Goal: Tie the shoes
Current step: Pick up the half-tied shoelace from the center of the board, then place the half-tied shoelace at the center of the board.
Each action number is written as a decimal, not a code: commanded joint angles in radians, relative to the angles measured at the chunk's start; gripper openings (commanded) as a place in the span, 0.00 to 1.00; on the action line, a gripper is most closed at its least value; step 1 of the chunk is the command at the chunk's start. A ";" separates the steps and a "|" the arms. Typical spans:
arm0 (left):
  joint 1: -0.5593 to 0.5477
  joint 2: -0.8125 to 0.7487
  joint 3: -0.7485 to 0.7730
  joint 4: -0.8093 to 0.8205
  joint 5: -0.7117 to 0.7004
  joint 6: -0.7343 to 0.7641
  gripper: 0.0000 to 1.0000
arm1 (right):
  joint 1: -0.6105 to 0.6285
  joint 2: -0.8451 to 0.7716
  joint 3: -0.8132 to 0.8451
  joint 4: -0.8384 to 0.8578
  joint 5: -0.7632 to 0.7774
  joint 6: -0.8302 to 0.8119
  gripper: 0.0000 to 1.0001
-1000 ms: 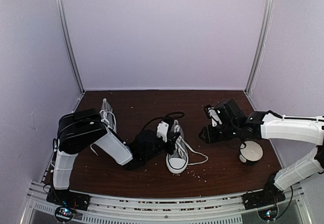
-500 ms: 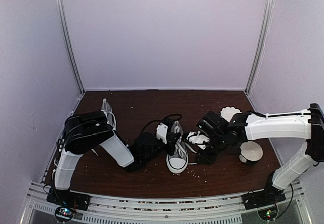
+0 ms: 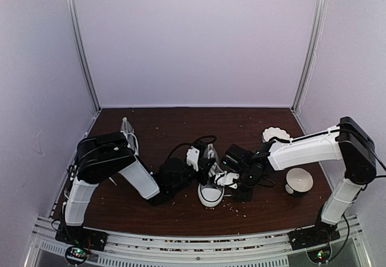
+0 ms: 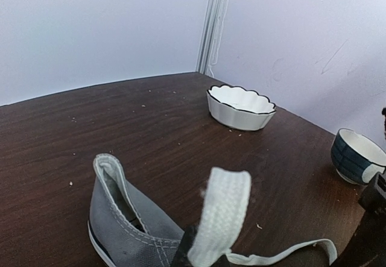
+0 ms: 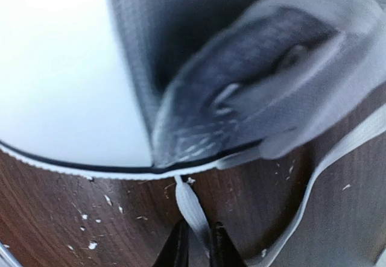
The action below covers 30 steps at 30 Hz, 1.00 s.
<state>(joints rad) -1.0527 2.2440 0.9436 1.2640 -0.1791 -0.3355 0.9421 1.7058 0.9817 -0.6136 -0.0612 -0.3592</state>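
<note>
One grey shoe [image 3: 210, 187] with a white toe cap stands mid-table, toe toward me. Its mate [image 3: 128, 133] lies at the back left. My left gripper [image 3: 194, 158] hovers over the near shoe's heel end, shut on a loop of white lace [image 4: 223, 210]. That loop sticks up from the left gripper [image 4: 205, 258], with the shoe's heel [image 4: 123, 216] just left of it. My right gripper [image 3: 225, 177] is low at the shoe's right side. Up close, the right gripper [image 5: 198, 232] is closing on a lace strand [image 5: 188, 204] running out from under the sole [image 5: 90, 169].
A white scalloped dish [image 3: 275, 134] sits at the back right, and a dark cup with a white inside [image 3: 299, 181] stands right of my right gripper. Both show from the left wrist: dish [image 4: 241, 106], cup [image 4: 356, 155]. Pale crumbs dot the brown table [image 3: 181, 122].
My right arm came down at the shoe's right side, and its jaws are closing on a lace strand. The left arm and its lace loop stayed put.
</note>
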 commanded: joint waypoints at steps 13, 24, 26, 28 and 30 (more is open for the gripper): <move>0.008 0.013 -0.002 0.097 0.021 0.010 0.00 | -0.356 -0.367 0.001 0.343 -0.371 0.462 0.00; 0.008 0.013 -0.027 0.138 0.014 0.020 0.00 | -0.323 0.076 0.387 0.634 -0.519 0.903 0.00; 0.008 0.012 -0.031 0.147 0.017 0.021 0.00 | -0.288 0.105 0.415 0.626 -0.505 0.908 0.00; 0.007 0.012 -0.033 0.152 0.020 0.022 0.00 | -0.267 0.123 0.431 0.616 -0.497 0.917 0.00; 0.008 0.012 -0.034 0.155 0.016 0.021 0.00 | -0.261 0.121 0.422 0.620 -0.495 0.930 0.01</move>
<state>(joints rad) -1.0527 2.2444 0.9192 1.3315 -0.1673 -0.3275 0.6518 1.8374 1.3685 -0.0338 -0.5446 0.5026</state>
